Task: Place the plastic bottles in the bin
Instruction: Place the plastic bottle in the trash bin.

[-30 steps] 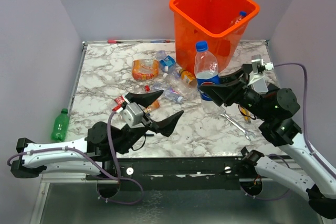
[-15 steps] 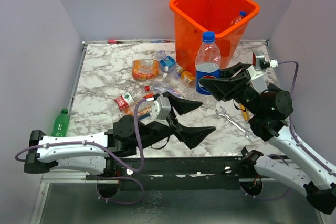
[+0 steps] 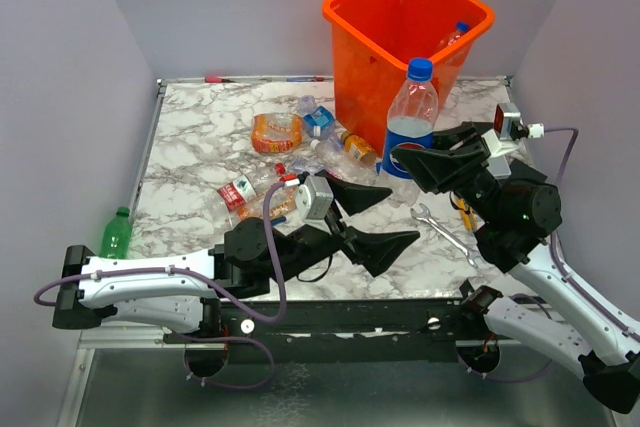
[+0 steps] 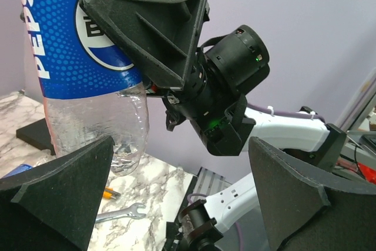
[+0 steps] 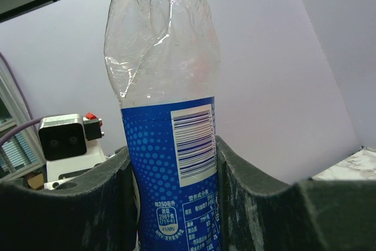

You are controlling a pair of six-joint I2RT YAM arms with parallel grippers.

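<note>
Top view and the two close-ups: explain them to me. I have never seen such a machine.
Two robot arms are bolted at the near edge of the table. The top view looks down from behind them; each close-up comes from a camera on one wrist. The right fingers clamp a blue-labelled bottle, held up near the orange bin. The left fingers stand open, empty. More bottles and a wrench lie on the table; a green bottle lies off its left edge.
</note>
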